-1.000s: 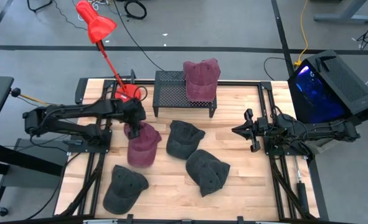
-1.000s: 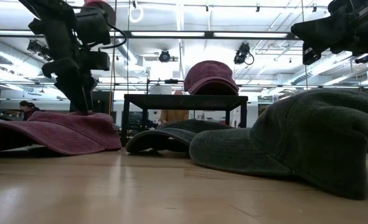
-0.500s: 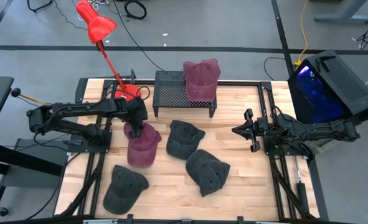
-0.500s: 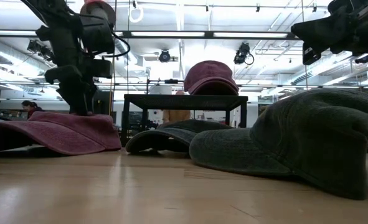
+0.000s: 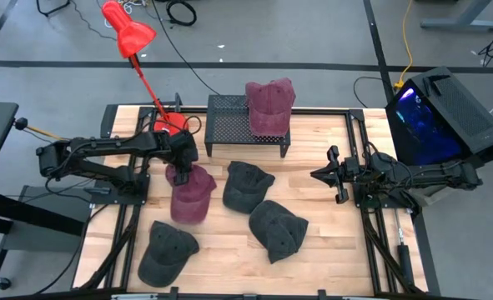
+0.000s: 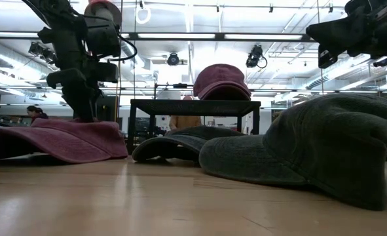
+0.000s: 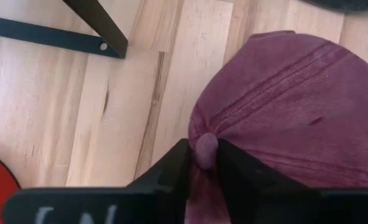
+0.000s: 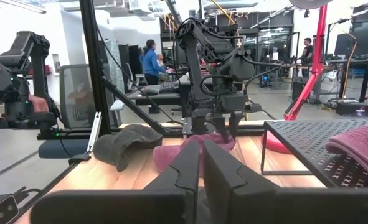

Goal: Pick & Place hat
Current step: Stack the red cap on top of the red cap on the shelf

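A maroon cap [image 5: 194, 196] lies on the wooden table, left of centre, its brim toward the near edge; in the low view this cap [image 6: 62, 137] rests flat on the board. My left gripper [image 5: 179, 172] stands over the far end of the cap's crown, closing on it. A second maroon cap [image 5: 269, 104] sits on top of the black mesh rack [image 5: 229, 117] at the far edge. My right gripper [image 5: 315, 175] hovers above the table's right side, shut and holding nothing. My left gripper [image 7: 205, 155] pinches a small raised fold of the crown's cloth [image 7: 206, 143] at the cap's far end between its two fingers. The fingers [image 6: 83, 108] come from above, pointing down. The cap still lies on the table below them.
Three dark grey caps lie on the table: one at the centre [image 5: 246, 185], one nearer the front [image 5: 278, 229], one at the near left [image 5: 167, 250]. A red lamp [image 5: 129, 33] stands at the far left, its base beside the rack. A glowing computer case [image 5: 442, 112] sits off the right edge.
My left gripper has come down slightly over the maroon cap, closing on its crown. The cap has stayed on the table.
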Controlling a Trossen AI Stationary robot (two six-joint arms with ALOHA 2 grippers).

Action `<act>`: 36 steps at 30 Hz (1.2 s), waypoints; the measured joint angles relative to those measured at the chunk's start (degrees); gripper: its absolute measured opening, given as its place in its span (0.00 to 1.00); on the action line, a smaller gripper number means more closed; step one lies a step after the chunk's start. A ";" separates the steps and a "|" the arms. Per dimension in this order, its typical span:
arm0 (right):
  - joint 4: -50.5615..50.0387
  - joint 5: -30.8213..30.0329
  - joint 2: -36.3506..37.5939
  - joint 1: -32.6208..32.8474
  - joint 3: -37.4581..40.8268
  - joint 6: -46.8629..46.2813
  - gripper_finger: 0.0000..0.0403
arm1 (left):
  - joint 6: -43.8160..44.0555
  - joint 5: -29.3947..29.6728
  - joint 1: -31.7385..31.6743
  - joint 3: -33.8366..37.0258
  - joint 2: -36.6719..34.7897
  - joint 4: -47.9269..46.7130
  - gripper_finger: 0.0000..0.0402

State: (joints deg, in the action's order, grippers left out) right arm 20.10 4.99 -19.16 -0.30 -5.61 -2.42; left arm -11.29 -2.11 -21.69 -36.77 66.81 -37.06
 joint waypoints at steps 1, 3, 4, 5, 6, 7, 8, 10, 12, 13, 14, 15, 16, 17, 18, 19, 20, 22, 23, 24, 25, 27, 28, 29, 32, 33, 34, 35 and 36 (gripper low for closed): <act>0.00 0.00 0.00 0.00 0.00 0.00 0.06 | 0.02 0.00 0.00 0.00 0.00 0.00 0.18; 0.02 0.00 0.00 0.00 0.00 0.02 0.06 | -0.02 0.00 0.00 0.00 0.00 -0.01 0.14; 0.00 -0.01 0.00 0.00 0.00 0.02 0.06 | -0.12 0.00 0.00 0.00 0.00 -0.02 0.12; 0.00 0.00 0.00 0.00 0.00 0.01 0.06 | -0.33 -0.01 0.00 0.00 0.00 -0.02 0.11; 0.00 0.00 0.00 0.00 0.00 0.01 0.06 | -0.43 -0.08 0.00 0.00 0.00 -0.02 0.09; 0.00 0.00 0.00 0.00 0.00 0.02 0.06 | -0.47 -0.35 0.00 0.00 0.00 -0.03 0.09; 0.00 0.00 0.00 0.00 0.00 0.00 0.06 | -0.53 -0.70 0.00 0.00 0.00 -0.04 0.08; 0.00 0.00 0.00 0.00 0.00 0.02 0.06 | -0.48 -1.20 0.00 0.00 0.00 -0.02 0.08; 0.01 0.00 0.00 0.00 0.00 0.00 0.06 | -0.34 -1.82 0.00 0.00 0.00 -0.02 0.09; 0.00 0.00 0.00 0.00 0.00 0.00 0.06 | -0.35 -2.19 0.00 0.00 0.00 -0.02 0.09; 0.02 -0.02 0.00 0.00 0.00 0.00 0.06 | -0.26 -2.27 0.00 0.00 -0.02 -0.04 0.09; 0.01 0.00 0.00 0.00 0.00 0.01 0.06 | 0.12 -2.39 0.00 0.00 -0.06 -0.04 0.08; 0.00 0.00 0.00 0.00 0.00 0.02 0.06 | 0.36 -2.80 0.00 -0.06 -0.12 -0.11 0.08; 0.02 0.00 0.00 0.00 0.00 0.00 0.06 | 0.40 -3.34 0.00 -0.41 -0.13 -0.59 0.08; 0.00 0.00 0.00 0.00 0.00 0.00 0.06 | 0.45 -3.84 0.00 -1.06 -0.13 -1.27 0.08; 0.00 0.00 0.00 0.00 0.00 0.00 0.06 | 0.44 -4.18 0.01 -2.01 -0.13 -1.94 0.08; 0.00 -0.01 0.00 0.00 0.00 0.01 0.06 | 0.43 -4.20 0.06 -3.04 -0.13 -2.42 0.08; 0.00 -0.01 0.00 0.00 0.00 0.00 0.06 | 0.04 -4.21 0.04 -5.49 -0.13 -3.87 0.08; 0.00 0.00 0.00 0.00 0.00 0.00 0.06 | -0.18 -4.12 0.04 -7.04 -0.13 -4.67 0.08; 0.00 -0.02 0.01 0.00 0.00 0.01 0.06 | -0.25 -4.13 0.04 -8.57 -0.13 -5.58 0.08; 0.00 0.00 0.00 0.00 0.00 0.02 0.06 | -0.30 -4.13 0.04 -10.23 -0.13 -6.75 0.08; 0.01 0.00 0.00 0.00 0.00 0.02 0.06 | -0.43 -4.09 0.03 -13.48 -0.13 -9.50 0.08; 0.00 -0.01 0.00 0.00 0.00 0.01 0.06 | -0.43 -4.09 0.02 -15.05 -0.13 -10.80 0.08; 0.00 0.00 0.00 0.00 0.00 0.00 0.06 | -0.43 -4.11 0.02 -16.52 -0.13 -11.73 0.08; 0.00 -0.02 0.00 0.00 0.00 0.01 0.06 | -0.42 -4.08 0.00 -20.54 -0.13 -14.94 0.08; 0.00 -0.01 0.00 0.00 0.00 0.01 0.06 | -0.44 -4.07 0.00 -21.81 -0.13 -15.83 0.08; 0.01 -0.01 0.00 0.00 0.00 0.02 0.06 | -0.44 -4.07 0.00 -22.93 -0.13 -16.39 0.08; 0.00 0.00 0.00 0.00 0.00 0.00 0.06 | -0.44 -4.10 0.03 -23.95 -0.13 -16.53 0.08; 0.00 -0.02 0.00 0.00 0.00 0.02 0.06 | -0.44 -4.13 0.04 -24.88 -0.13 -16.59 0.08</act>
State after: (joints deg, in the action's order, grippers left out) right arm 20.10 4.97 -19.16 -0.30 -5.61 -2.40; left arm -11.73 -6.24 -21.65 -61.66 66.67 -53.65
